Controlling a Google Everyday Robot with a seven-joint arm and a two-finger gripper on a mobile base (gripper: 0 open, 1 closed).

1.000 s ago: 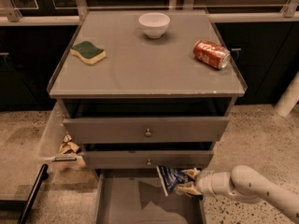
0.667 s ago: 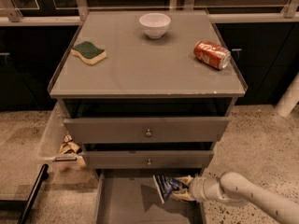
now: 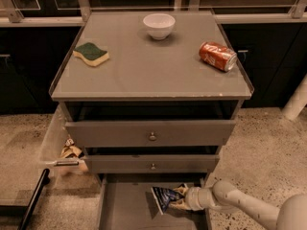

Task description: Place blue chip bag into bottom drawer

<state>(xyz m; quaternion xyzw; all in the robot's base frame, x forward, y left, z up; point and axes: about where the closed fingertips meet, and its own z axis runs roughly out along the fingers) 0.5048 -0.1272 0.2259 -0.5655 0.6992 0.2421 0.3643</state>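
Where the bottom drawer (image 3: 125, 210) stands open, the gripper (image 3: 182, 199) pinches the blue chip bag (image 3: 164, 197) over its floor. Long axis crosswise, free end pointing left.

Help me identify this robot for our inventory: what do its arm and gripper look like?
The arm is smooth, pale grey tubing with rounded, bulging joints and a short cylindrical wrist. The gripper, at the blue chip bag over the bottom drawer, has small tan fingers. No cables or markings show.
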